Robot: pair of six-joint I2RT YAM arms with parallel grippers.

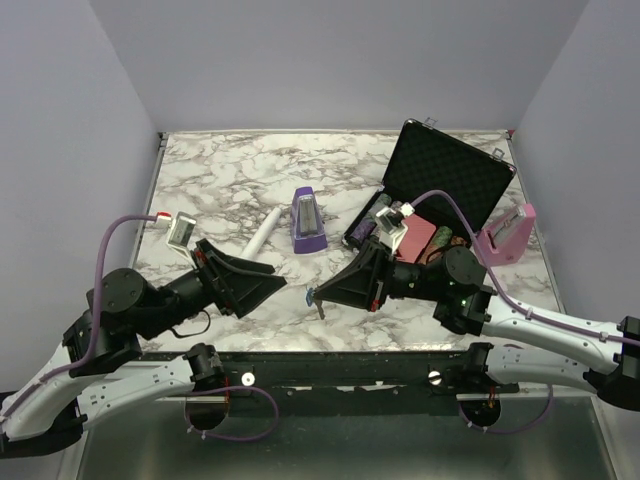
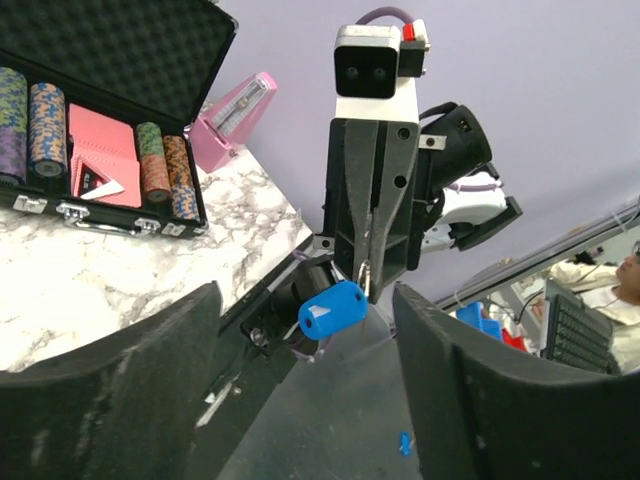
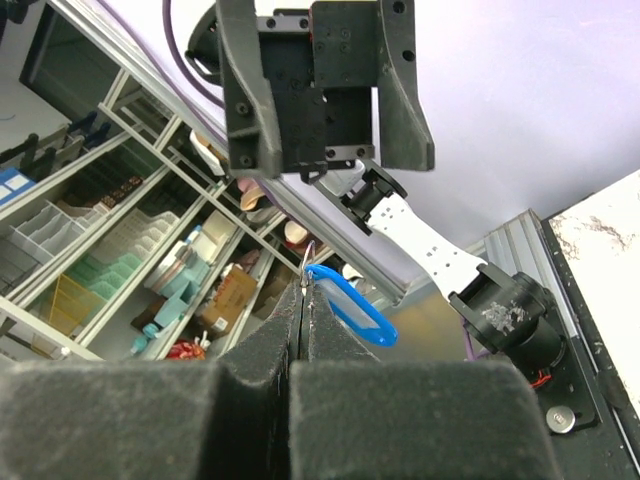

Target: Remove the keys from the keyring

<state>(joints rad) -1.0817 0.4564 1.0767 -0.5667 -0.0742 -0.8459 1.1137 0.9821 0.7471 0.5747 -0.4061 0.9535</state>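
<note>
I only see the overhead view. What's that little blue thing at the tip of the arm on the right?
Observer: The left wrist camera shows it's a blue key tag with a white label window, dangling from the right gripper.
Visitor: Is that claw closed or open?
Observer: Closed. In the right wrist camera its fingers are pressed together, with the tag just beyond their tips.

Pale lilac walls (image 1: 330, 60) enclose marble-patterned table (image 1: 230, 165); metal shelving (image 3: 110, 215) with plastic bins (image 3: 100, 282) beyond, possibly a keyboard desk (image 2: 578, 335), blurry. Even light.
</note>
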